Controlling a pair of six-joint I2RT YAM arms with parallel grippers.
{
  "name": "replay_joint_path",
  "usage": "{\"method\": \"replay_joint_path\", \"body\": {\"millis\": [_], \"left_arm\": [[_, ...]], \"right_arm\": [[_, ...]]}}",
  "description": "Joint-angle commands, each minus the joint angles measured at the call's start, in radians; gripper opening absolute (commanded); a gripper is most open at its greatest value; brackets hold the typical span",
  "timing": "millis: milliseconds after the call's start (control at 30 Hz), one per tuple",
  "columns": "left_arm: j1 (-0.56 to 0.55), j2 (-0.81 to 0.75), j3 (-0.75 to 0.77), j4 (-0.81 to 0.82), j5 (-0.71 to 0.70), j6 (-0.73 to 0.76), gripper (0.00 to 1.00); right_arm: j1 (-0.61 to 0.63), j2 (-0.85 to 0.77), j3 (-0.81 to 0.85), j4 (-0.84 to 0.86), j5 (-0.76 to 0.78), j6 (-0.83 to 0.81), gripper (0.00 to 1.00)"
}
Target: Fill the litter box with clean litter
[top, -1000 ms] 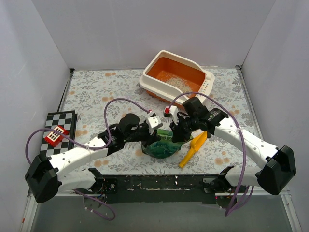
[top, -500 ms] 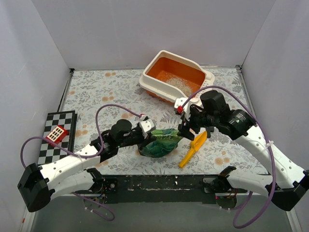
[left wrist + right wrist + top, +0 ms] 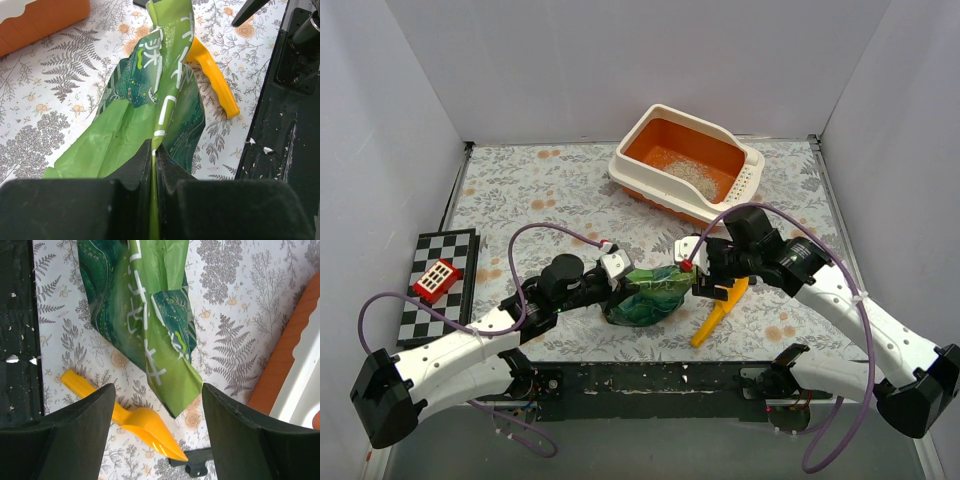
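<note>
The litter box [image 3: 623,172], white outside and orange inside, stands at the back of the table with a thin patch of clean litter [image 3: 692,172] in it. A crinkly green bag [image 3: 648,293] lies on the table at the front centre. My left gripper [image 3: 618,277] is shut on the bag's left edge; in the left wrist view the foil [image 3: 150,85] is pinched between the jaws [image 3: 153,147]. My right gripper [image 3: 697,277] is open beside the bag's right end. In the right wrist view the bag's corner [image 3: 175,390] hangs between the spread fingers [image 3: 156,390], touching neither.
A yellow-orange scoop [image 3: 718,308] lies on the table right of the bag, under the right wrist. A checkered board [image 3: 420,310] with a red block [image 3: 435,278] sits at the left edge. White walls enclose the table; a black base strip [image 3: 650,380] runs along the front.
My right gripper has opened, let go of the bag and drawn back a little to the right. The left gripper has moved slightly left, still holding the bag.
</note>
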Motion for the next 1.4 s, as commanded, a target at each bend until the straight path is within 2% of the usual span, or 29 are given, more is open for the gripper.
{"method": "replay_joint_path", "body": {"millis": [0,233,367,433,467,500,533,667,867,967,1100,1200,1333,1367], "left_arm": [[0.005,-0.033,-0.015,-0.011,-0.025,-0.017,0.0],[0.005,-0.044,-0.02,-0.011,-0.021,-0.02,0.0],[0.005,-0.058,-0.026,-0.011,-0.027,-0.021,0.0],[0.005,-0.064,-0.029,-0.008,-0.027,-0.02,0.0],[0.005,-0.07,-0.032,-0.008,-0.027,-0.021,0.0],[0.005,-0.071,-0.033,-0.003,-0.027,-0.02,0.0],[0.005,-0.074,-0.035,-0.001,-0.024,-0.018,0.0],[0.005,-0.071,-0.034,0.005,-0.031,0.011,0.0],[0.005,-0.051,0.063,-0.093,-0.111,0.144,0.0],[0.005,-0.07,0.062,-0.115,-0.159,0.189,0.0],[0.005,-0.097,0.002,-0.092,-0.16,0.17,0.0],[0.005,-0.12,-0.044,-0.049,-0.157,0.164,0.0],[0.005,-0.116,-0.043,-0.061,-0.14,0.151,0.0],[0.005,-0.114,-0.043,-0.063,-0.136,0.143,0.0]], "right_arm": [[0.001,0.042,-0.006,0.085,-0.061,-0.083,0.76],[0.014,0.111,-0.038,0.143,-0.112,-0.074,0.75],[0.017,0.164,-0.055,0.134,-0.15,-0.082,0.71],[0.017,0.186,-0.07,0.134,-0.152,-0.089,0.65],[0.017,0.192,-0.072,0.141,-0.149,-0.092,0.57],[0.015,0.198,-0.067,0.141,-0.135,-0.097,0.38],[0.009,0.204,-0.052,0.14,-0.121,-0.097,0.02],[-0.025,0.218,0.089,0.047,-0.133,-0.12,0.01],[-0.048,0.252,0.287,-0.092,-0.153,-0.108,0.01],[-0.075,0.243,0.248,-0.083,-0.188,-0.079,0.01],[-0.078,0.24,0.114,-0.026,-0.169,-0.03,0.01],[-0.085,0.206,0.039,0.072,-0.173,0.036,0.01],[-0.098,0.146,0.036,0.187,-0.106,0.154,0.02],[-0.1,0.131,0.048,0.197,-0.069,0.191,0.11]]}}
